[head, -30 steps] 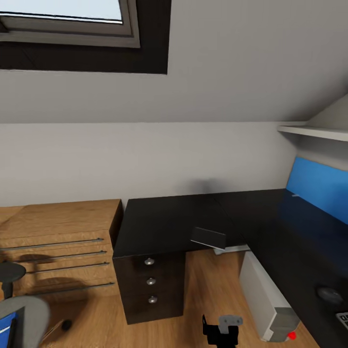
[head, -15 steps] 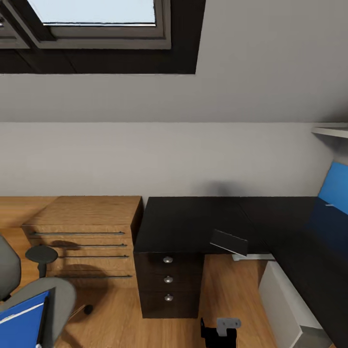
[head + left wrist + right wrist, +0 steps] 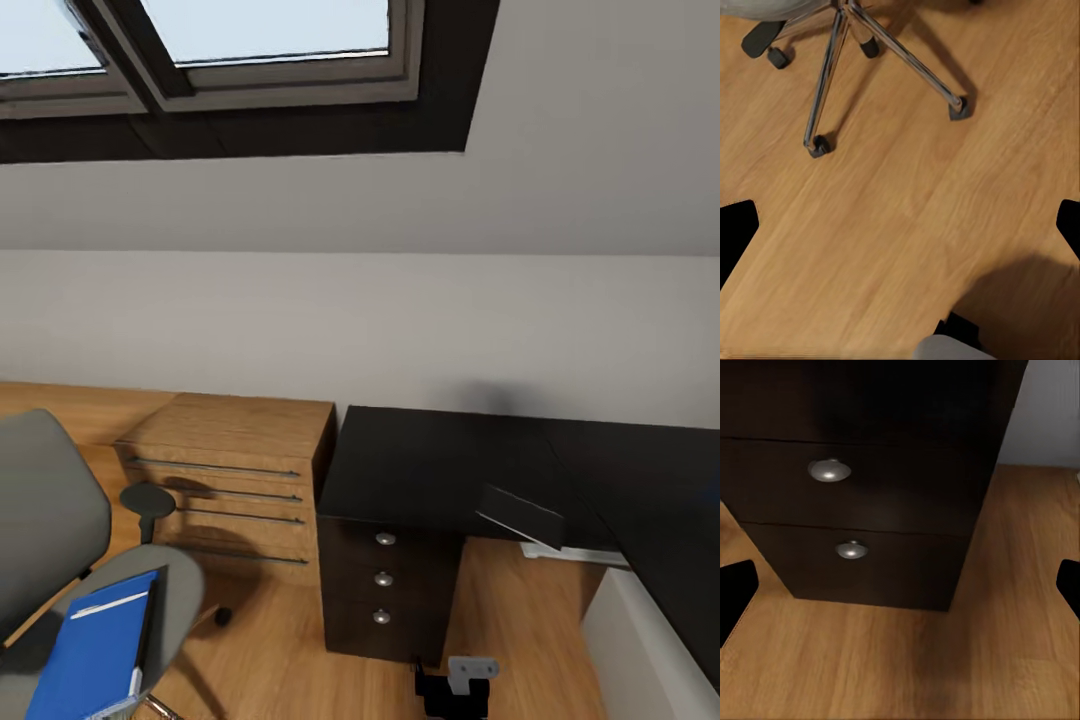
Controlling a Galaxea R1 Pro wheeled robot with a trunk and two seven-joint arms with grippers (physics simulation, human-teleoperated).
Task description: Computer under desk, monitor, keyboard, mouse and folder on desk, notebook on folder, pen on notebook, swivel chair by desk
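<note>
The swivel chair (image 3: 50, 520) stands at the lower left with the blue folder (image 3: 95, 655) lying flat on its grey seat. Its metal star base (image 3: 844, 52) and castors show on the wood floor under my left gripper (image 3: 900, 232), which is open and holds nothing. The black desk (image 3: 440, 460) runs from the middle to the right. A dark grey notebook (image 3: 520, 515) lies tilted at its front edge. The pale computer (image 3: 640, 640) stands below the desk at the lower right. My right gripper (image 3: 900, 592) is open, facing the black cabinet. Monitor, keyboard, mouse and pen are out of view.
A black three-drawer cabinet (image 3: 390, 580) stands under the desk's left end, its round knobs (image 3: 829, 470) close to my right gripper. A light wooden drawer chest (image 3: 230, 470) sits between cabinet and chair. A dark-framed skylight (image 3: 230, 60) is overhead.
The head view has swung left: the chair and blue folder have come into the picture, while the blue back panel, the mouse and most of the computer have left it.
</note>
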